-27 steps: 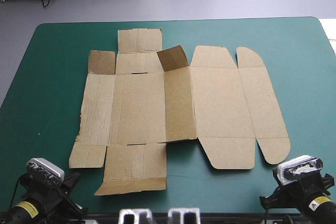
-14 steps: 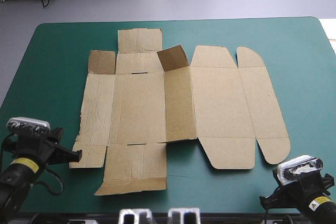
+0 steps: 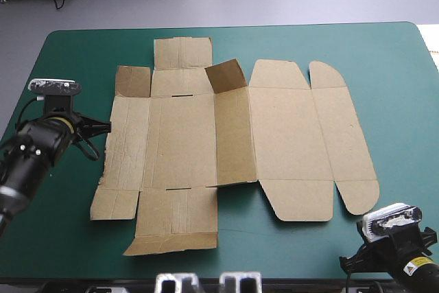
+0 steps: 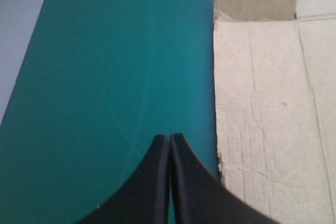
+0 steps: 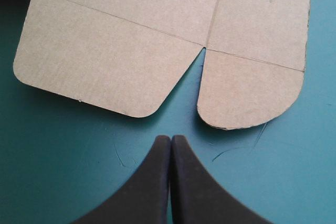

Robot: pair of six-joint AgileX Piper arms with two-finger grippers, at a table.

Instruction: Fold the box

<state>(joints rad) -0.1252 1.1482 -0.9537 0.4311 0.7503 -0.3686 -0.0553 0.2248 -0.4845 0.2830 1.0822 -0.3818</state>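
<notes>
My left gripper is closed, its black fingers meeting in one point over the teal-green cover. It sits just beside the left edge of the box, and I see a thin strip of cover between them. The box lies flat and unfolded across the middle of the table, with only one small flap standing up near its far side. My right gripper is closed too, empty, at the near right corner. It points at the notch between two rounded flaps and is clear of the board.
</notes>
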